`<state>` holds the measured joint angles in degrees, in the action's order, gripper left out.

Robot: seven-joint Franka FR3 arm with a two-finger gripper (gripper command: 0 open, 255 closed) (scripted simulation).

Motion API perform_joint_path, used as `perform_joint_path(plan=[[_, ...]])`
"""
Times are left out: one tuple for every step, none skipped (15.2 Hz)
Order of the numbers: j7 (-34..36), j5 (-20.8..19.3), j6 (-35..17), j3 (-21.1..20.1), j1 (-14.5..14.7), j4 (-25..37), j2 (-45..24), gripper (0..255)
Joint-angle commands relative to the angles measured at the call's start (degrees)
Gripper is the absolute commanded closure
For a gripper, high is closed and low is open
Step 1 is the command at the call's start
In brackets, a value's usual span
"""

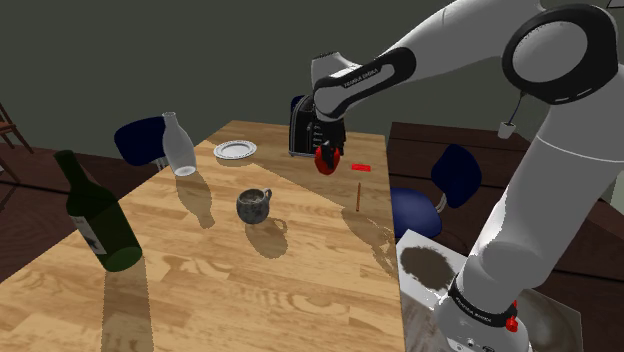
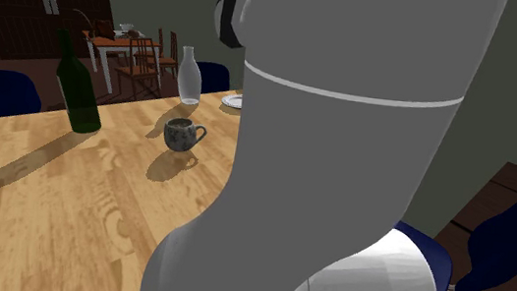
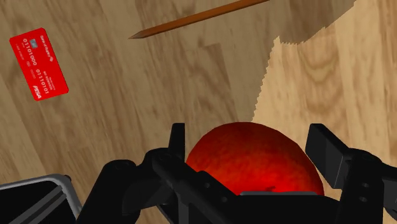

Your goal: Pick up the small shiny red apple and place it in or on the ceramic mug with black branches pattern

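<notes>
Gripper [image 1: 325, 152] hangs above the far part of the wooden table [image 1: 200, 290], fingers clamped on the small red apple [image 1: 327, 162]. Wrist view: the apple [image 3: 254, 162], glossy and mottled dark red, sits between the two black fingers [image 3: 175, 143], pressed on both sides and clear of the tabletop below. Beneath the gripper, flat on the wood, lies a red card [image 3: 38, 63] with white print; near it is a thin brown stick [image 3: 197, 19], its pointed end turned towards the card. In the shoulder view the card [image 1: 361, 167] lies to the right of the apple. A black boxy object [image 1: 298, 125] stands on the table just behind the gripper. The mug [image 1: 253, 205], grey-white with dark markings, stands upright near the middle of the table, lower left of the gripper in the shoulder view and well apart from the apple. The second exterior view shows the mug [image 2: 181, 134] with its handle towards that view's right. Beyond it stand a pale bottle [image 1: 180, 145] and a white plate [image 1: 235, 150]. A dark green bottle [image 1: 100, 215] stands nearer the shoulder view's left edge. Blue chairs [image 1: 455, 175] stand around the table. The white arm [image 2: 344, 158] takes up the foreground of the second exterior view.
</notes>
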<state>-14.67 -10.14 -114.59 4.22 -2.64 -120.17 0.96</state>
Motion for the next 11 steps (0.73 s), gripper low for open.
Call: perform_joint_path(plan=[[-0.21,0.08,1.53,-0.04,0.04,0.88,0.64,255],[-0.31,0.12,2.27,-0.05,0.05,1.38,0.88,255],[-0.42,0.15,3.02,-0.07,0.06,1.9,1.12,255],[-0.52,0.19,3.76,-0.08,0.08,2.43,1.34,255],[-0.62,0.23,4.5,-0.1,0.09,2.97,1.55,255],[-0.73,0.26,5.24,-0.11,0.1,3.52,1.74,255],[-0.83,0.29,5.99,-0.13,0.12,4.08,1.93,255],[-0.93,0.33,6.73,-0.14,0.13,4.66,2.1,255],[-1.04,0.36,7.48,-0.16,0.14,5.25,2.26,255],[-1.14,0.39,8.23,-0.17,0.16,5.85,2.41,255],[-1.24,0.42,8.97,-0.19,0.17,6.47,2.55,255]])
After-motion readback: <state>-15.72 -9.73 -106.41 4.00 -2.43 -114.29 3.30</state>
